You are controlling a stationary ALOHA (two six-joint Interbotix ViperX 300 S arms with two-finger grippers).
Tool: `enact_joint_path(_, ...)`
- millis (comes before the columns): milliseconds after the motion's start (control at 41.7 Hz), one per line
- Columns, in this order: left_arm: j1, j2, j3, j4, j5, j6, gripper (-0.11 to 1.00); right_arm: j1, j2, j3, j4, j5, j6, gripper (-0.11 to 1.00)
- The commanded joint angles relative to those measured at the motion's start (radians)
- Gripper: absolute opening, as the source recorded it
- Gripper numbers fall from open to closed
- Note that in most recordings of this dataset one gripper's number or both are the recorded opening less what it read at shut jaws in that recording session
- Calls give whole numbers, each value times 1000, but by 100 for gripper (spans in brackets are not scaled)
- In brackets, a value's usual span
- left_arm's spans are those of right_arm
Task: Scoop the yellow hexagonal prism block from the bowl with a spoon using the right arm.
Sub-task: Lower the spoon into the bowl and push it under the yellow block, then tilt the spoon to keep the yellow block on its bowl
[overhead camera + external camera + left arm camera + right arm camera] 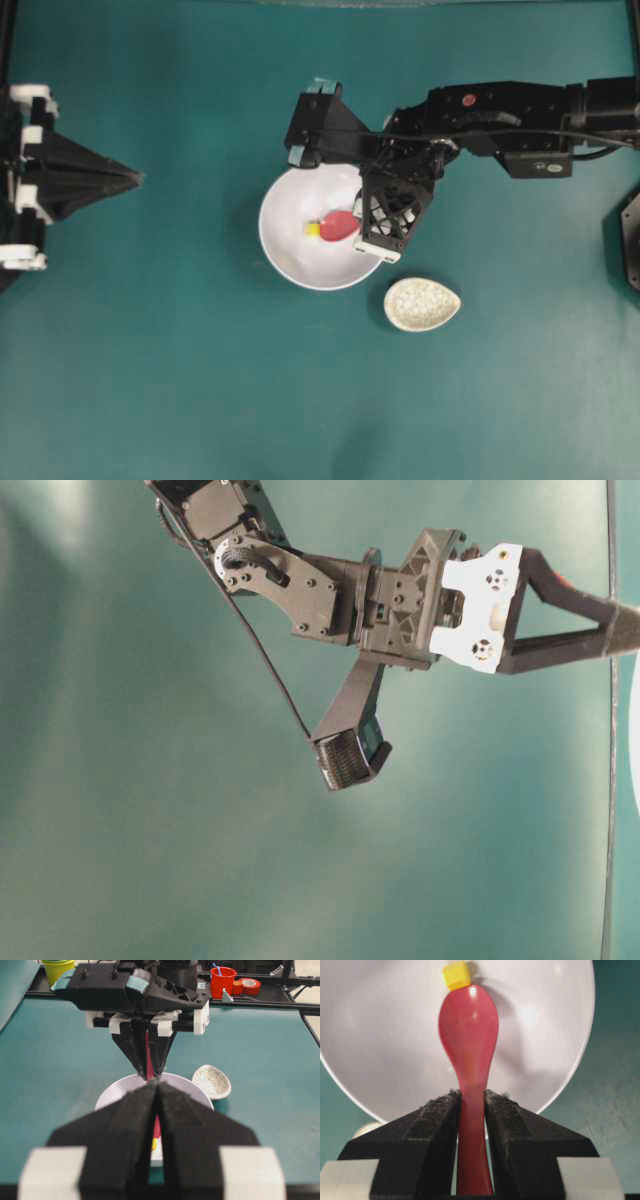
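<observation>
Black padded fingers (437,1130) of the right end effector (471,1110) fill the near edge of the right wrist view, pinching the spoon (469,1035) by its handle — the glossy red-pink scoop reaches out toward 12 o'clock over the bowl (380,1050). Just past the scoop's tip sits the yellow hexagonal prism block (456,975), touching or nearly touching it, on the white inner floor of the bowl.

From overhead, the block (312,229) lies a little toward 9 o'clock of the bowl's (290,255) centre, with the spoon (340,225) just at its 3 o'clock side and the right arm (500,120) coming in from 2 o'clock. A speckled off-white spoon rest (421,304) sits on the teal counter (180,380) near the bowl, at about 4 o'clock from it, not touching.

Farther off, at 9 o'clock of the counter, the left end effector (135,178) hovers well apart from the bowl — its fingers (125,1125) pressed together with nothing between them.
</observation>
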Motion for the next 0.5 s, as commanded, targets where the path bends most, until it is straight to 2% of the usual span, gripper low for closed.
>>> enact_joint_path(0, 2, 8, -12, 2, -9, 2, 0, 9, -17, -15, 0, -25, -3, 22)
enact_joint_path(480, 2, 8, -12, 2, -9, 3, 0, 29, -3, -23, 0, -109, -9, 22)
